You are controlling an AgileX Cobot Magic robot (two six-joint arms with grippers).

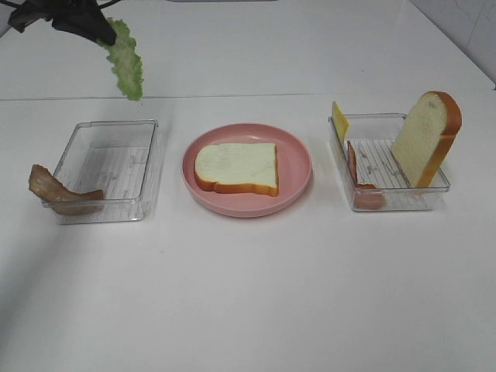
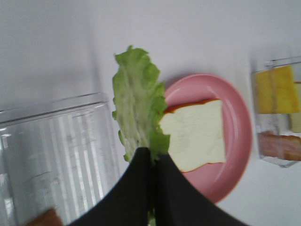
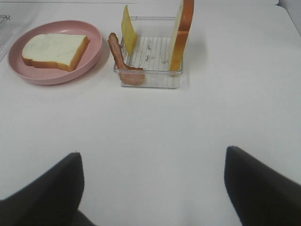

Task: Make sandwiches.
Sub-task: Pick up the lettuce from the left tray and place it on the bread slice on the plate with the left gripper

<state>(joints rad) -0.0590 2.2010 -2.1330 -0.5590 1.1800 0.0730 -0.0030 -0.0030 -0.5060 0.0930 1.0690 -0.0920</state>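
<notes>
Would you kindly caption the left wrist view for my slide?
Left claw pinching a lettuce leaf, with one bread slice lying on the pink plate.

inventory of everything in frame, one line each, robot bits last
lettuce leaf: 1, green, hanging from the left gripper above the table, back left
flat bread slice: 1, white with orange-brown crust, lying on the plate
upright bread slice: 1, same colours, leaning in the right tray
cheese slice: 1, yellow, propped at the right tray's back left corner
tray bacon strip: 1, reddish-brown, along the right tray's left wall
draped bacon strip: 1, reddish-brown, over the left tray's front corner
plate: 1, pink, centre
left tray: 1, clear
right tray: 1, clear
table: 1, white
left gripper: black, shut on the lettuce leaf
right gripper: black, open, holding nothing
</notes>
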